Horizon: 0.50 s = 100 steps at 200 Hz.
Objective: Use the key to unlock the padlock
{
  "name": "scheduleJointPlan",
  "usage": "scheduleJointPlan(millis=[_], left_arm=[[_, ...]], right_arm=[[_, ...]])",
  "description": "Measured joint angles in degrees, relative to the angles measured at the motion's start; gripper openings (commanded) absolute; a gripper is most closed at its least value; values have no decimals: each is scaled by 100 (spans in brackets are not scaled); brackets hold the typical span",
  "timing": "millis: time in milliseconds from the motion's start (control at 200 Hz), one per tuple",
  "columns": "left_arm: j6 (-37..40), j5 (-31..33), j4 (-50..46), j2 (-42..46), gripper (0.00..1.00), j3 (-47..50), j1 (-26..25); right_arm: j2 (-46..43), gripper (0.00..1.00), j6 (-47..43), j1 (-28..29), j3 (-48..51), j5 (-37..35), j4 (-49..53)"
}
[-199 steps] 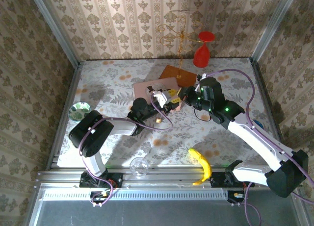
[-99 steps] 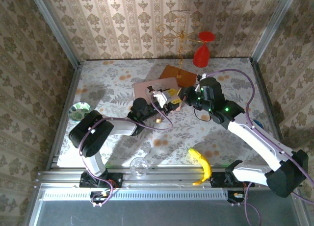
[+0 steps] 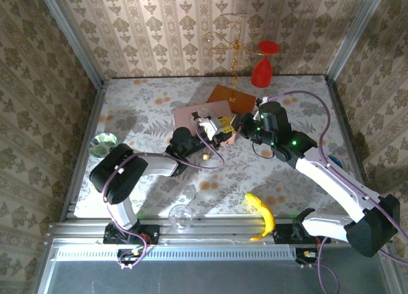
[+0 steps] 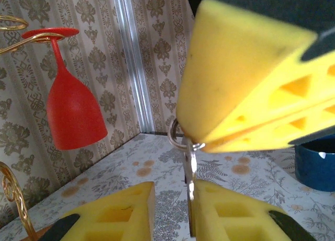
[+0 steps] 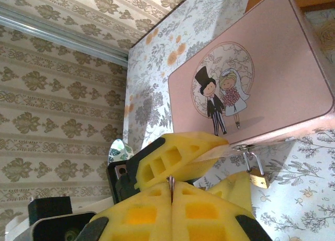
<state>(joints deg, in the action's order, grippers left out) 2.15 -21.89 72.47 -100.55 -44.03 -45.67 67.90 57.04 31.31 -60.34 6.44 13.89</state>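
Brass padlock (image 5: 257, 177) hangs beside right tool (image 5: 171, 192) pinching the key (image 4: 189, 165).

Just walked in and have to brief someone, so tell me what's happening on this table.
Both arms meet beside the pink box. The right gripper has its jaws shut on the ring end of the key. The key hangs down between the open jaws of the left gripper, which looks like a handover. The padlock hangs from the box's clasp, and neither gripper touches it.
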Motion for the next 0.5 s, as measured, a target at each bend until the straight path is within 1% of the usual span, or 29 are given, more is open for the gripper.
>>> scheduleJointPlan(millis=[70,175,320,420,500], left_arm=[[2,0,0,0,25,0,0],[2,0,2,0,21,0,0],[-2,0,2,0,11,0,0],[-20,-26,2,0,0,0,0],[-39,-22,0,0,0,4,0]], right_arm=[[0,0,0,0,9,-11,7],[0,0,0,0,9,-15,2],[2,0,0,0,9,-17,2],[11,0,0,0,9,-22,-4],[11,0,-2,0,9,-37,11]])
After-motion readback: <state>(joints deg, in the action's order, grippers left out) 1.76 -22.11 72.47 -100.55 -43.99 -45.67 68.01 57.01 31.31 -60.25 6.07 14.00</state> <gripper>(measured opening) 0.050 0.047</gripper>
